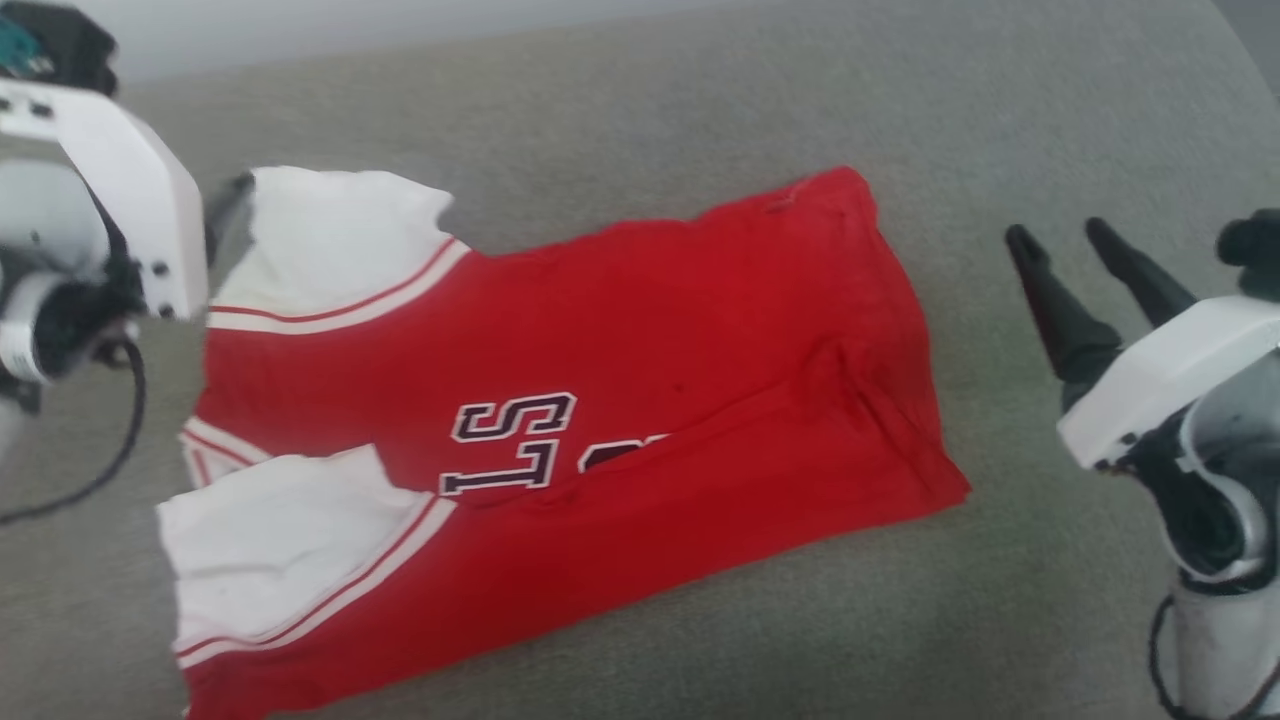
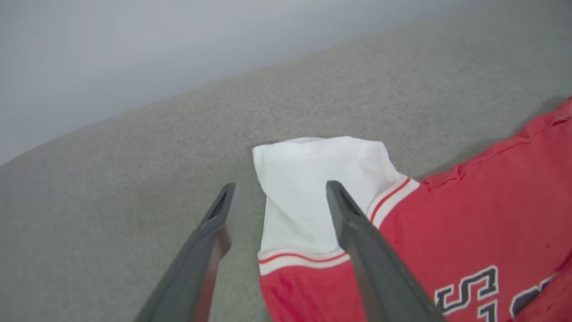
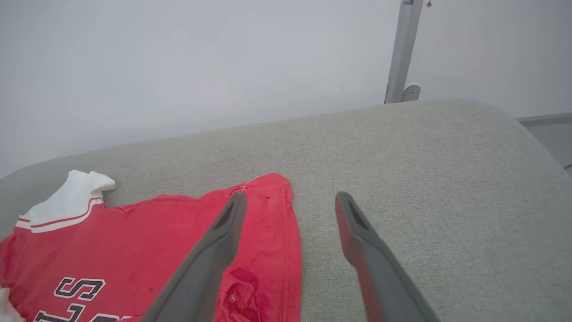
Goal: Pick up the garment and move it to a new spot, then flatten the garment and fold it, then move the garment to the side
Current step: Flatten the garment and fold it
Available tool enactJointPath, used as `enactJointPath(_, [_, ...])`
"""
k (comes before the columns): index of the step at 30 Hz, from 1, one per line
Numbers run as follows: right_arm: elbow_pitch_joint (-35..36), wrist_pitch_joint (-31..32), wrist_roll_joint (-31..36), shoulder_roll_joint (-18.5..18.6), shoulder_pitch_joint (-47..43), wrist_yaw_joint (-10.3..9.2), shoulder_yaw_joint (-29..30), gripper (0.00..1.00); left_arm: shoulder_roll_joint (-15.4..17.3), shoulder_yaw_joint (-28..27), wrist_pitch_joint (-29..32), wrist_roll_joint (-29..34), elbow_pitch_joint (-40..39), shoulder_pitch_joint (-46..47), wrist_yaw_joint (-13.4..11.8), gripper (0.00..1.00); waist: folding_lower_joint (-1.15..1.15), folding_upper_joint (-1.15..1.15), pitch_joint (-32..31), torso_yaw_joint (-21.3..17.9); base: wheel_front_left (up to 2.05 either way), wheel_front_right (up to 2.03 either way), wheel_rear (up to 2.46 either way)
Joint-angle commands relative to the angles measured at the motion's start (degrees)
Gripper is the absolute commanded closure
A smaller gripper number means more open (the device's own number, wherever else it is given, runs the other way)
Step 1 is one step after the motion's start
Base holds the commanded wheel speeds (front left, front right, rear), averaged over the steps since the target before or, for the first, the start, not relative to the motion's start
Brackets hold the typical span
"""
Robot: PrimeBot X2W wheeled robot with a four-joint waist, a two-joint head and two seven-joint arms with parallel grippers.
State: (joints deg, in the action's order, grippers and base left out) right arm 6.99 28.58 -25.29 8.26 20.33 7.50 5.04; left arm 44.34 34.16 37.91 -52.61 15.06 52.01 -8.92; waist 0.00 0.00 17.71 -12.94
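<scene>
Red garment (image 1: 620, 330): lay flat on the grey fabric surface (image 1: 1000, 120), long axis left to right, white end panels at the robot's left, red hem at its right.
Left pincer (image 2: 278, 190): wide open, empty, fingers straddling the far white panel's edge.
Right pincer (image 1: 1058, 235): wide open, empty, just clear of the hem.
Lettering (image 1: 510, 445): "ST", dark, white-outlined, turned sideways.

The garment (image 1: 640, 330) covers the left and middle of the grey surface (image 1: 1000, 110). Bare room runs along the far edge and down the whole right side. A metal post (image 3: 399, 53) stands behind the far edge, toward the right corner.
</scene>
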Motion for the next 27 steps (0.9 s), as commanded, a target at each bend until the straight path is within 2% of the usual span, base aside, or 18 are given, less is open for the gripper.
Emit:
enactJointPath(1, [-0.6, -1.0, -0.5, -0.6, 0.6, -0.02, -0.7, 0.0, -0.8, 0.0, -0.4, 0.5, 2.4, 1.9, 0.9, 0.0, 0.0, 0.0, 2.5, -2.5, 0.0, 0.0, 0.0])
enactJointPath(8, [-2.2, -3.6, -2.0, -1.0, 2.0, -0.02, -3.2, 0.0, -3.6, 1.8, 1.4, 2.0, 15.0, 9.2, 4.2, 0.0, 0.0, 0.0, 6.5, -5.2, 0.0, 0.0, 0.0])
enactJointPath(14, [-2.7, -3.7, -2.8, -0.7, 3.5, -0.02, -4.2, 0.0, -5.8, 3.6, 4.3, 2.9, 24.8, 12.6, 3.8, 0.0, 0.0, 0.0, 8.8, -5.6, 0.0, 0.0, 0.0])
enactJointPath(19, [-3.2, -1.6, -3.5, -0.3, 4.9, -0.02, -4.8, 0.0, -9.0, 4.4, 7.8, 1.2, 31.1, 12.7, 3.7, 0.0, 0.0, 0.0, 10.0, -4.8, 0.0, 0.0, 0.0])
enactJointPath(20, [-3.4, -0.8, -3.6, -0.1, 5.3, -0.02, -4.9, 0.0, -9.7, 4.5, 8.8, 0.8, 32.2, 12.6, 3.6, 0.83, 0.0, 0.0, 10.2, -4.5, 0.0, 0.0, 0.0])
enactJointPath(21, [-3.8, 0.1, -3.6, 0.1, 5.8, -0.02, -5.1, 0.0, -10.3, 4.6, 10.1, 0.4, 33.2, 12.6, 3.0, 1.0, 0.0, 0.0, 10.4, -4.2, 0.0, 0.0, 0.0])
enactJointPath(23, [-4.7, 2.1, -4.3, 0.2, 7.2, -0.02, -5.6, 0.0, -11.2, 4.8, 10.2, 1.0, 33.7, 13.9, 3.0, 1.0, 0.0, 0.0, 10.8, -3.5, 0.0, 0.0, 0.0])
enactJointPath(25, [-5.7, 3.7, -5.3, -0.1, 9.1, -0.02, -5.7, 0.0, -12.1, 5.1, 8.9, 1.7, 33.2, 15.8, 4.2, 1.0, 0.0, 0.0, 11.3, -2.8, 0.0, 0.0, 0.0])
enactJointPath(27, [-7.2, 5.6, -5.2, 1.2, 11.3, -0.02, -5.9, 0.0, -13.1, 5.5, 8.0, 2.0, 33.1, 17.2, 5.0, 1.0, 0.0, 0.0, 11.7, -1.6, 0.0, 0.0, 0.0])
